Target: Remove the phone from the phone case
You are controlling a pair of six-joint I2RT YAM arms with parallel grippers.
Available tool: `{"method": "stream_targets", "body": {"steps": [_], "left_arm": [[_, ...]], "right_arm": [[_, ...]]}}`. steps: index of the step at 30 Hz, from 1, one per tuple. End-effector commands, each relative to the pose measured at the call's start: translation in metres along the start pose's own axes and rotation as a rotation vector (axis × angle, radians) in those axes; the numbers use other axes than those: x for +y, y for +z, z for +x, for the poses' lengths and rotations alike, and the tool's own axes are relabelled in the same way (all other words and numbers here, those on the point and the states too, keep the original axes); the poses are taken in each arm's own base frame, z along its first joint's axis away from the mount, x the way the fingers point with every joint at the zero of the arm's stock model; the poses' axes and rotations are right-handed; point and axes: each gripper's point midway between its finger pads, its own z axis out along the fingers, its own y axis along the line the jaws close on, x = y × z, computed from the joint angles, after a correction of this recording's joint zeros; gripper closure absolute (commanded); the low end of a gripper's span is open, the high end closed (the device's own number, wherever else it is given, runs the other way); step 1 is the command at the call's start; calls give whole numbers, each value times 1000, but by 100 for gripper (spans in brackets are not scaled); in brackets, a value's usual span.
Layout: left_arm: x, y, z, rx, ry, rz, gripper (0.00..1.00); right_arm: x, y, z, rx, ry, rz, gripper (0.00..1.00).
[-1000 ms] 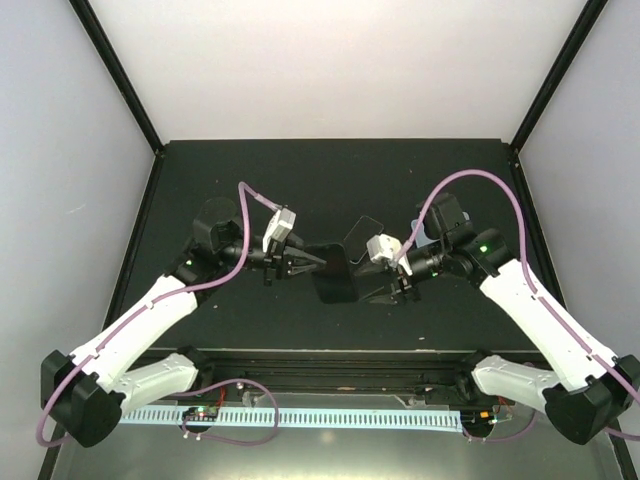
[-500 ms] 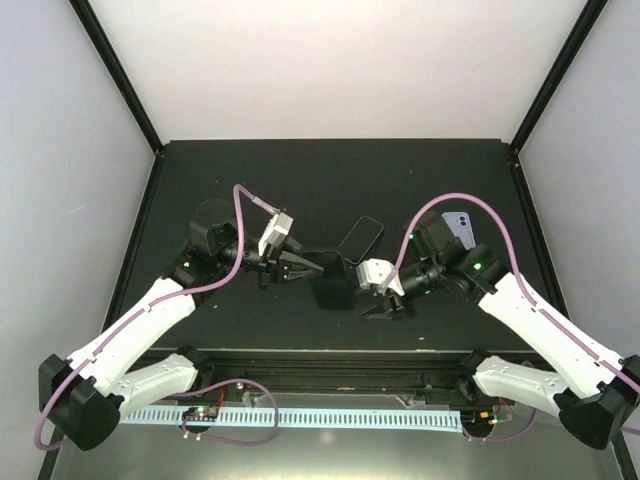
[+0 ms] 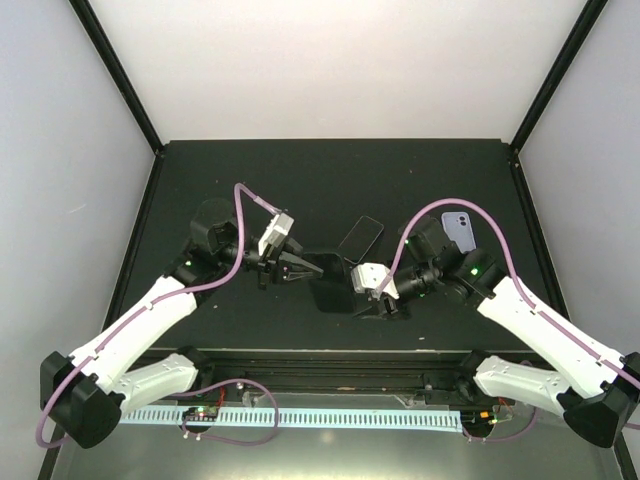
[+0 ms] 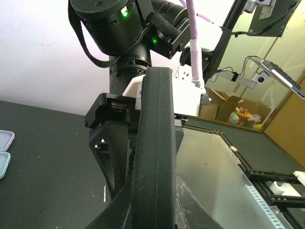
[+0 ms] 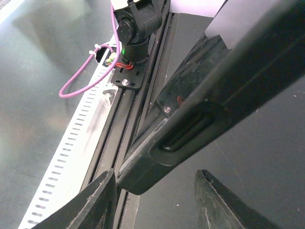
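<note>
The black phone case (image 3: 330, 282) with the phone in it is held off the table, edge-up, at the middle. My left gripper (image 3: 316, 265) is shut on its left end; in the left wrist view the case (image 4: 155, 143) stands edge-on between the fingers of that gripper (image 4: 155, 195). My right gripper (image 3: 358, 297) is at the case's right end. In the right wrist view that gripper (image 5: 157, 200) is open, and the case's lower corner (image 5: 181, 143), with a side button, hangs between the fingers, close to the left one (image 5: 102, 202).
A second black phone (image 3: 360, 237) lies flat just behind the held case. A purple phone (image 3: 460, 232) lies on the table at the right, behind the right arm. The rail (image 3: 330, 362) runs along the near edge.
The right gripper has moved left and nearer, up to the case's right end, uncovering the purple phone. The left gripper still holds the case, shifted only slightly.
</note>
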Motion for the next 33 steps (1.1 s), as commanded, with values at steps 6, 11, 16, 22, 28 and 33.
{"method": "stream_targets", "body": {"steps": [6,11,16,22,28,33], "left_arm": [[-12,0,-13,-14,60,69,98],[-13,0,-13,-13,52,82,98],[-15,0,-12,-13,41,94,99],[-17,2,-11,-6,7,130,98],[-27,6,-6,17,2,182,99],[-30,8,-4,32,-7,210,98]], "right_arm": [[4,-8,-22,-61,-31,-11,68],[1,-8,-18,-37,-49,9,76],[1,-7,-14,-23,-67,14,80],[-1,-8,-13,-12,-111,23,83],[-3,-9,-12,20,-150,16,86],[-11,-9,-9,46,-180,54,88]]}}
